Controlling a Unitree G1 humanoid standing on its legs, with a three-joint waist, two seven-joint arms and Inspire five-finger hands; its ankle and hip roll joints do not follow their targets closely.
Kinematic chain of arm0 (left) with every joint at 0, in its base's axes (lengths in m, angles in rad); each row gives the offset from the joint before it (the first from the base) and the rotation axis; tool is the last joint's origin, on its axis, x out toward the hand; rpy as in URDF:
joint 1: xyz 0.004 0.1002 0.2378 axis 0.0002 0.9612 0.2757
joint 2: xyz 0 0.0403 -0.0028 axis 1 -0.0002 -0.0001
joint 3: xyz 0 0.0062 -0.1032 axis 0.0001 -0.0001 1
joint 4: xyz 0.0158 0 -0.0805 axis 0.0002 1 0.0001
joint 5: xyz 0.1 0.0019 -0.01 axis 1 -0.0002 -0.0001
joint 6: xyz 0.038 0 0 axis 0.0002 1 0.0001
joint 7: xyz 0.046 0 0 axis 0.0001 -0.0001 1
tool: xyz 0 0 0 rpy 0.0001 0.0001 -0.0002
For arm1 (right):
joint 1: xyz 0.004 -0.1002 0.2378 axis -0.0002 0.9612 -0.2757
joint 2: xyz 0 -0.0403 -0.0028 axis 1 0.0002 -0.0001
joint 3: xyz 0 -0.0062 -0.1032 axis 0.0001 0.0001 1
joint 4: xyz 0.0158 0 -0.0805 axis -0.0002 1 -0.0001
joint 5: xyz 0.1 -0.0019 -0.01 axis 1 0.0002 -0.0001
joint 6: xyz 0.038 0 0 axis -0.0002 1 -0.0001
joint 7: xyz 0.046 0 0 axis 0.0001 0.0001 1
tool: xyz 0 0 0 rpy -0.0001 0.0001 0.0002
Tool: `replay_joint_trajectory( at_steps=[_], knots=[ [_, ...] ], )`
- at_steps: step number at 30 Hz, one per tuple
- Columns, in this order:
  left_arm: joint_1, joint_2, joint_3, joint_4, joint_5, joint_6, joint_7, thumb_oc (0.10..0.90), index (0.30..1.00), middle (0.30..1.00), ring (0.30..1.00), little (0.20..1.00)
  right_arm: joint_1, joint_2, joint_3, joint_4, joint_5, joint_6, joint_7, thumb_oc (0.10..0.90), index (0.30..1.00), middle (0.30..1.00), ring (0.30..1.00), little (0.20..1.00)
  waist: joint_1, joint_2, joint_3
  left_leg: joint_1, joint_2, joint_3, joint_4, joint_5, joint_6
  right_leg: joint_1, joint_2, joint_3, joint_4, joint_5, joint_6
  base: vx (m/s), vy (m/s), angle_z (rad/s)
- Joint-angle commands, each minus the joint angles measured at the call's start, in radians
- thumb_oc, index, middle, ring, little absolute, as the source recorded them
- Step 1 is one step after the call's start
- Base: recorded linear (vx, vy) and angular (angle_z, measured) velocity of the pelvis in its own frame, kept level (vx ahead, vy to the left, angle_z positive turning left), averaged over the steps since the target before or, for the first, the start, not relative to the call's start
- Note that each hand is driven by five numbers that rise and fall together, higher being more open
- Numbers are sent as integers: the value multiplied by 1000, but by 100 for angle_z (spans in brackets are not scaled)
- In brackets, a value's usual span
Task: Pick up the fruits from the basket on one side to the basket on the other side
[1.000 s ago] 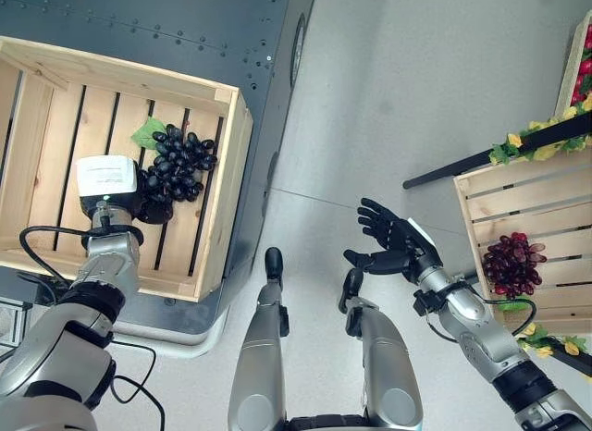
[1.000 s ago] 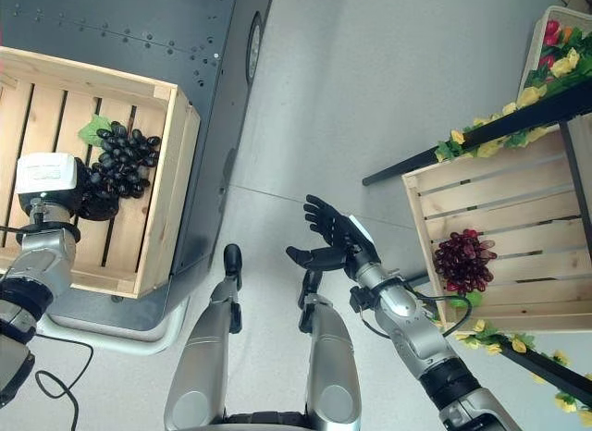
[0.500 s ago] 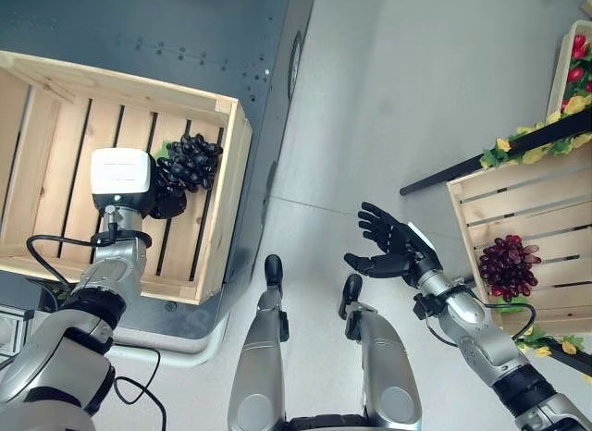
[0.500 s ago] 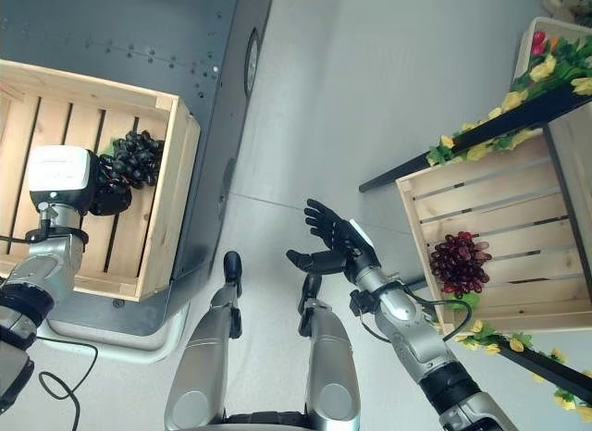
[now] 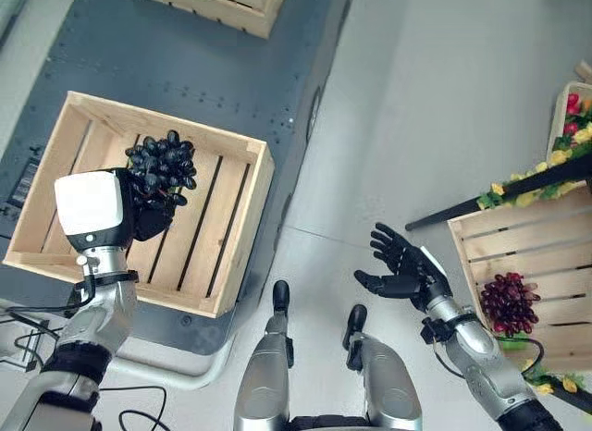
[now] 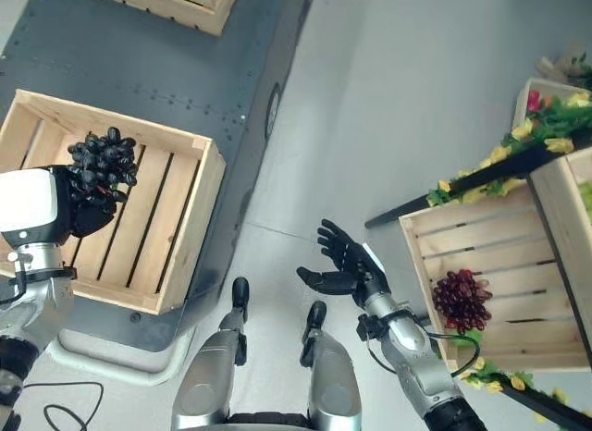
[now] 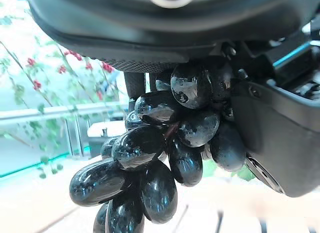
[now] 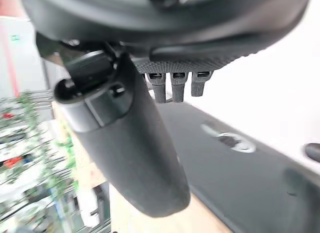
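Note:
A bunch of black grapes (image 5: 162, 163) is held in my left hand (image 5: 151, 214), whose fingers curl round its lower part, above the slatted floor of the wooden crate (image 5: 252, 229) on the left. In the left wrist view the black grapes (image 7: 150, 158) hang close under the palm with the thumb (image 7: 270, 138) beside them. My right hand (image 5: 403, 269) hovers open over the floor, palm sideways and holding nothing, left of the right crate (image 5: 495, 229). A bunch of red grapes (image 5: 507, 303) lies in that crate. The right wrist view shows my right hand's thumb (image 8: 130, 153) and straight fingers (image 8: 172, 85).
The left crate stands on a dark grey metal platform (image 5: 231, 80). A second wooden crate (image 5: 222, 1) sits at the platform's far end. A dark rail with yellow flowers and green leaves (image 5: 546, 172) runs above the right crate. Grey floor (image 5: 416, 98) lies between the two sides.
The camera has shifted. My left hand has risen with the black grapes, lifting them off the crate's slats. The right hand has stayed open in about the same place.

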Motion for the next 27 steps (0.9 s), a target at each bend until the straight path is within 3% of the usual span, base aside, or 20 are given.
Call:
replay_joint_trajectory(
  at_steps=[1, 4, 5, 11, 14, 18, 21, 27],
  knots=[
    [-35, 34, 64, -53, 120, -36, 77, 400, 300, 300, 300, 300, 17, -7, -40, -95, -37, -131, 53, 800, 900, 900, 900, 900, -11, 24, -245, 43, -79, -23, 9, -113, -23, 19, 9, -14, -78, 81, -17, 49, -82, 16],
    [-30, 56, 55, -86, 179, -42, 26, 400, 300, 300, 300, 300, 10, -17, -48, -107, -43, -128, 73, 800, 900, 900, 900, 900, -9, 32, -271, 69, -74, -29, -21, -104, -27, 45, 10, -16, -97, 83, -17, 54, -66, 23],
    [-26, 94, 37, -122, 229, -53, -51, 400, 300, 300, 300, 300, 1, -34, -57, -125, -66, -125, 89, 800, 900, 900, 900, 900, -6, 41, -301, 93, -72, -37, -47, -96, -33, 74, 10, -17, -124, 92, -15, 58, -58, 16],
    [-21, 200, 4, -241, 259, -73, -191, 400, 300, 300, 300, 300, -55, -112, -63, -177, -137, -123, 86, 800, 900, 900, 900, 900, 9, 59, -355, 130, -75, -48, -55, -107, -35, 123, 7, -20, -177, 113, -12, 54, -62, 7],
    [-27, 251, -19, -297, 295, -120, -249, 400, 300, 300, 300, 300, -102, -153, -56, -209, -182, -132, 70, 800, 900, 900, 900, 900, 21, 68, -388, 153, -73, -49, -55, -117, -34, 150, 3, -29, -184, 111, -12, 80, -85, 13],
    [-93, 335, -64, -436, 348, -179, -397, 400, 300, 300, 300, 300, -186, -238, -24, -271, -293, -127, 35, 800, 900, 900, 900, 900, 30, 72, -420, 177, -73, -53, -55, -131, -34, 178, 2, -39, -202, 112, -11, 39, -89, 7],
    [-161, 371, -125, -502, 382, -167, -517, 400, 300, 300, 300, 300, -252, -270, 11, -283, -328, -133, 10, 800, 900, 900, 900, 900, 31, 75, -431, 189, -73, -56, -55, -136, -35, 192, 2, -41, -215, 117, -10, -6, -73, 12],
    [-309, 379, -235, -614, 342, -170, -641, 400, 300, 300, 300, 300, -345, -324, 71, -327, -426, -130, -63, 800, 900, 900, 900, 900, 31, 72, -453, 204, -72, -58, -55, -142, -34, 210, 2, -41, -225, 119, -5, -15, -63, 7]
  ],
)
